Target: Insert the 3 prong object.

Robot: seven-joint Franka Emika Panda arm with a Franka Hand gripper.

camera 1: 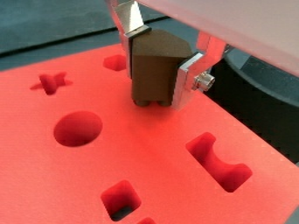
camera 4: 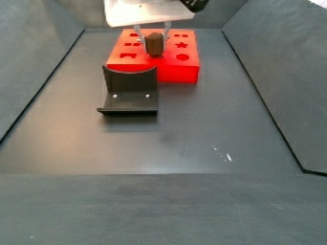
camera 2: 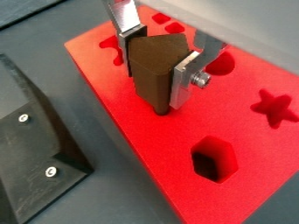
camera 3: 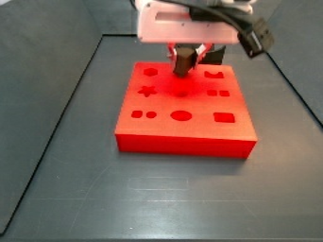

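Observation:
My gripper (camera 1: 156, 87) is shut on the 3 prong object (camera 1: 152, 72), a brown piece with short prongs at its lower end. It hangs upright with the prongs just at the top face of the big red block (camera 1: 152, 157). In a wrist view the piece (camera 2: 155, 74) stands over the block (camera 2: 152, 149) near its edge, its prong tip touching or nearly touching the surface. In a side view the gripper (camera 3: 187, 64) is above the block's far middle (camera 3: 183, 118). In a side view the piece (camera 4: 155, 43) is over the block (camera 4: 173, 62).
The red block has several shaped cut-outs: a round hole (camera 1: 77, 128), a notched slot (camera 1: 218, 161), a star (camera 2: 274, 107), a hexagon (camera 2: 212, 157). The dark fixture (camera 4: 129, 88) stands near the block (camera 2: 30, 149). Dark walls ring the floor.

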